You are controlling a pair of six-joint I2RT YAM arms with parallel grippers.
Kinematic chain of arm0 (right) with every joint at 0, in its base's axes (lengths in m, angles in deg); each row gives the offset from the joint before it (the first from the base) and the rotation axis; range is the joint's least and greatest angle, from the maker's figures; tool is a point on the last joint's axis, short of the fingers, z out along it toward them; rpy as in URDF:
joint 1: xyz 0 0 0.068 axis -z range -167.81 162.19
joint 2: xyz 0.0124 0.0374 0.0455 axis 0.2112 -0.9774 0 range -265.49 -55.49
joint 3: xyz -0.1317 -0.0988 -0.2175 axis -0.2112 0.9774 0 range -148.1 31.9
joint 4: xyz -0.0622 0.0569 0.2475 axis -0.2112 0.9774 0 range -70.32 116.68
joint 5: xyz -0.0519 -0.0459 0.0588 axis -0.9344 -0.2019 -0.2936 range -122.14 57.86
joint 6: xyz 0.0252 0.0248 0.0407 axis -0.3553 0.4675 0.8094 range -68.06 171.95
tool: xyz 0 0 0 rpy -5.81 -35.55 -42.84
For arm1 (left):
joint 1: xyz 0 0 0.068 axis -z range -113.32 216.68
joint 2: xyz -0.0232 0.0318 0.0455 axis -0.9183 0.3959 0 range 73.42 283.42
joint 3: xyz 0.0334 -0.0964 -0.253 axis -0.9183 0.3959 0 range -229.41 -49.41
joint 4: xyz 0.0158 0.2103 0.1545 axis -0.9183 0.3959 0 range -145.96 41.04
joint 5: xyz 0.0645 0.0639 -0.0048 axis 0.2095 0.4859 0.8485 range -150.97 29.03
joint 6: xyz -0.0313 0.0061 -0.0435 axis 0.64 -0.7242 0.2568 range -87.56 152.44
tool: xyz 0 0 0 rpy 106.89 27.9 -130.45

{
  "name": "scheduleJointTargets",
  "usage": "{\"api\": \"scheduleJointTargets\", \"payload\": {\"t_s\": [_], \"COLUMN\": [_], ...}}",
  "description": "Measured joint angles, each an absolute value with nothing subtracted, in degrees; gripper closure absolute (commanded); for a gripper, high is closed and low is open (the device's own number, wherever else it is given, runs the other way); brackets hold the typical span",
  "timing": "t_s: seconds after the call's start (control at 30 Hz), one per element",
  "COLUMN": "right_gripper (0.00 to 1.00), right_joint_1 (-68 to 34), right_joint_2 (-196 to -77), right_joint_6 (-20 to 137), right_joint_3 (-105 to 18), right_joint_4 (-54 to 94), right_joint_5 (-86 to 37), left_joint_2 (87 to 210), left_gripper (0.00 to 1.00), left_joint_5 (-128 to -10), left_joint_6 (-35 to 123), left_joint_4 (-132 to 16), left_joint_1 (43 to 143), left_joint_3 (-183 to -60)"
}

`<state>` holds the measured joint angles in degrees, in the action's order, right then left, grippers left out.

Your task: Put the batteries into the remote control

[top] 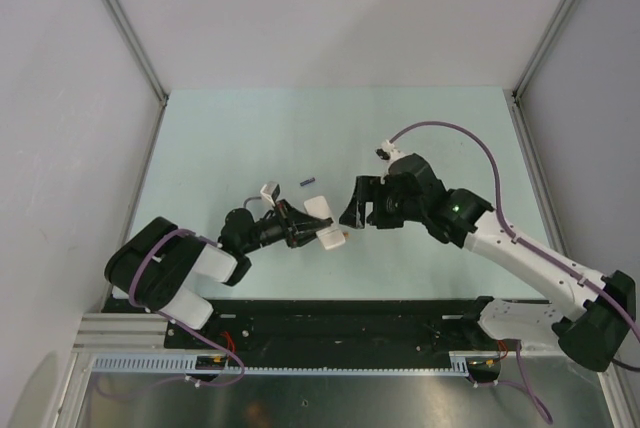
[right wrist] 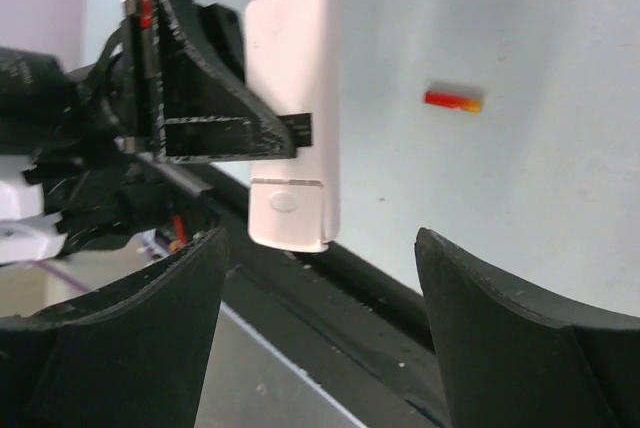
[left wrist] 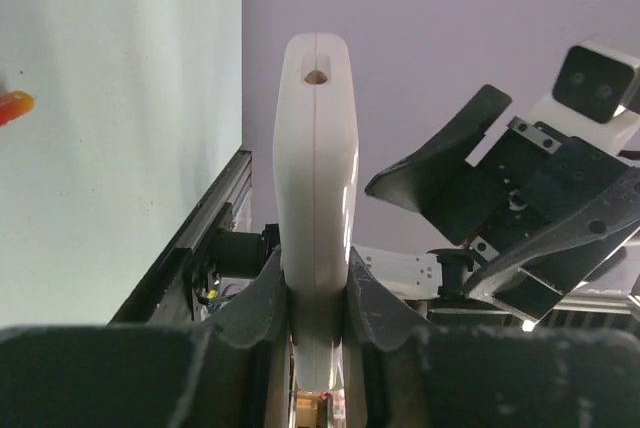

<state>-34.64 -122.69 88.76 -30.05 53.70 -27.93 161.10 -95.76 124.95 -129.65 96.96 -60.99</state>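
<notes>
My left gripper [left wrist: 318, 308] is shut on the remote control [left wrist: 316, 168], which it holds edge-on above the table with the white edge toward the camera. In the right wrist view the plain white back of the remote control [right wrist: 295, 78] faces me, with the left gripper's fingers [right wrist: 200, 98] clamped on its side. My right gripper [right wrist: 320, 318] stands wide open just short of the remote's lower end, holding nothing. An orange-red battery [right wrist: 452, 100] lies on the table beyond. From above, a dark battery [top: 308, 181] lies behind the remote control [top: 318, 209], between the left gripper [top: 305, 225] and the right gripper [top: 362, 210].
The pale green table [top: 250, 138] is walled in by grey panels on three sides. A black rail [top: 350, 313] runs along the near edge under both arms. The right arm's purple cable [top: 470, 138] loops over the table.
</notes>
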Motion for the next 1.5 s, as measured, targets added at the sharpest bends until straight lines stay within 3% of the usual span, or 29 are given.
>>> {"api": "scheduleJointTargets", "payload": {"t_s": [0.27,0.6,0.9,1.23,1.5], "right_gripper": [0.20,0.23,0.27,0.42,0.46], "right_joint_1": [-27.4,-25.2,-25.2,-25.6,-25.8], "right_joint_2": [-118.5,-118.0,-121.2,-124.0,-124.4], "right_joint_6": [95.3,101.7,103.0,103.4,103.5], "right_joint_3": [-17.2,-10.3,-10.1,-9.8,-9.2], "right_joint_4": [37.8,24.7,20.0,17.6,17.3], "right_joint_5": [-9.1,2.5,5.3,6.8,8.0], "left_joint_2": [160.8,160.6,160.2,159.4,158.9], "left_gripper": [1.00,1.00,1.00,1.00,1.00], "left_joint_5": [-98.6,-99.6,-100.4,-100.5,-100.4], "left_joint_6": [124.1,122.9,122.4,122.4,122.4], "left_joint_4": [-129.9,-130.1,-130.4,-130.4,-130.4], "left_joint_1": [97.0,97.0,97.2,97.3,97.3], "left_joint_3": [-62.4,-65.7,-66.3,-66.5,-66.8]}}
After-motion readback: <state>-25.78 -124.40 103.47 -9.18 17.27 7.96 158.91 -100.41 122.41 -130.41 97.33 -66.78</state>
